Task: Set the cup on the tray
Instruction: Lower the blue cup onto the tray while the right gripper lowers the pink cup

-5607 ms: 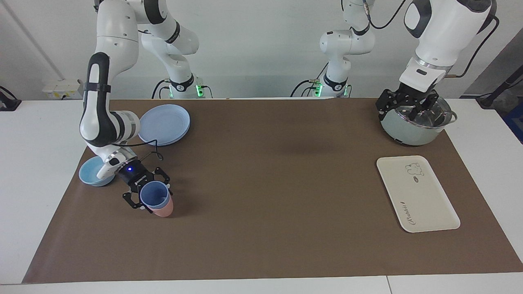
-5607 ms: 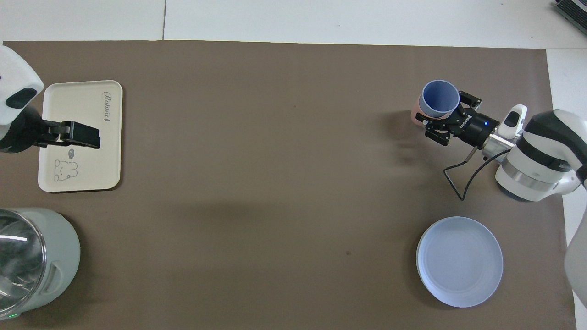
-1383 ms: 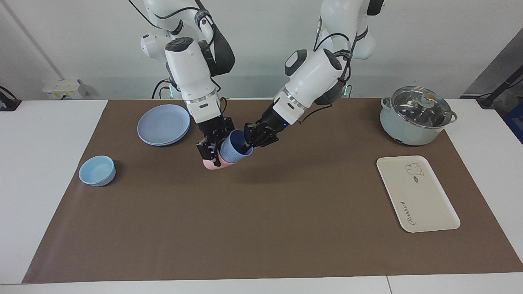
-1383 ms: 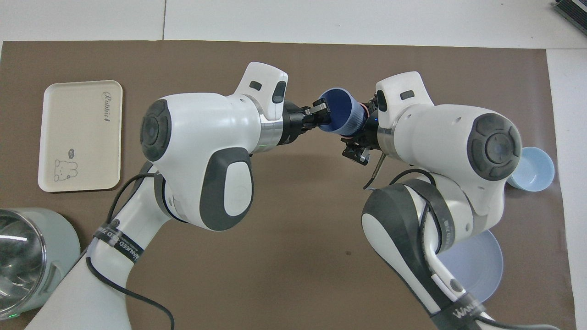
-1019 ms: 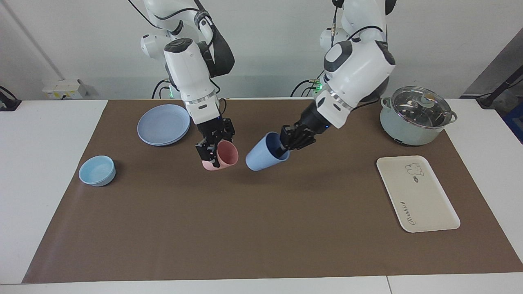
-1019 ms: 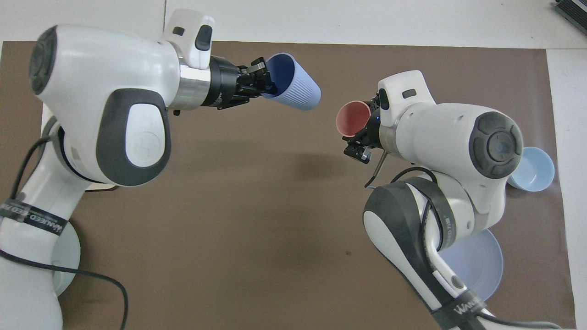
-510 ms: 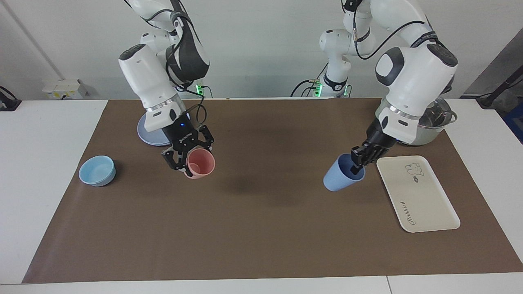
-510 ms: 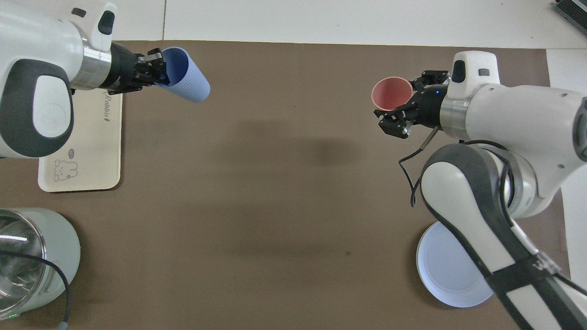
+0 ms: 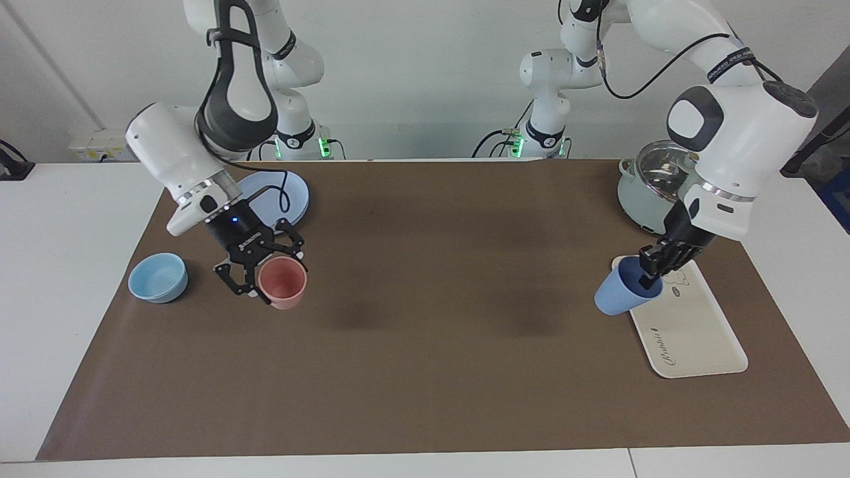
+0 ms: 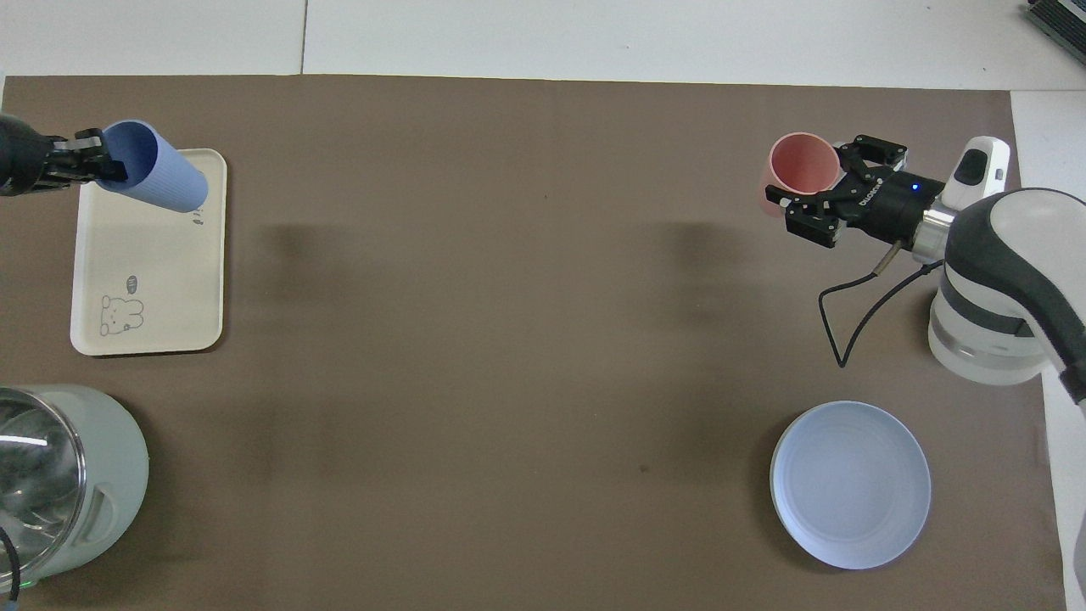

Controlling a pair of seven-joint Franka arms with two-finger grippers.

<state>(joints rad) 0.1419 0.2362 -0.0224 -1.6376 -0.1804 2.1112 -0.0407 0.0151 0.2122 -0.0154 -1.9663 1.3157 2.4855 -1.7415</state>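
The periwinkle-blue cup (image 9: 616, 296) is tilted in the air, its rim pinched by my left gripper (image 9: 654, 265). It hangs over the edge of the cream tray (image 9: 687, 332) that faces the middle of the table. The overhead view shows the cup (image 10: 161, 176) over the tray's (image 10: 148, 280) farther end, with the left gripper (image 10: 85, 161) beside it. My right gripper (image 9: 262, 269) is shut on the salmon-pink tumbler (image 9: 283, 284) high over the mat at the right arm's end; both also show from overhead, tumbler (image 10: 802, 163) and gripper (image 10: 827, 191).
A pale green pot with a glass lid (image 9: 641, 199) stands nearer to the robots than the tray. A round blue plate (image 10: 850, 484) and a light-blue bowl (image 9: 157, 277) lie at the right arm's end. A brown mat (image 9: 425, 332) covers the table.
The left gripper pulled the blue cup out of the pink tumbler and carried it to the tray. The right gripper carried the pink tumbler back toward its own end of the table.
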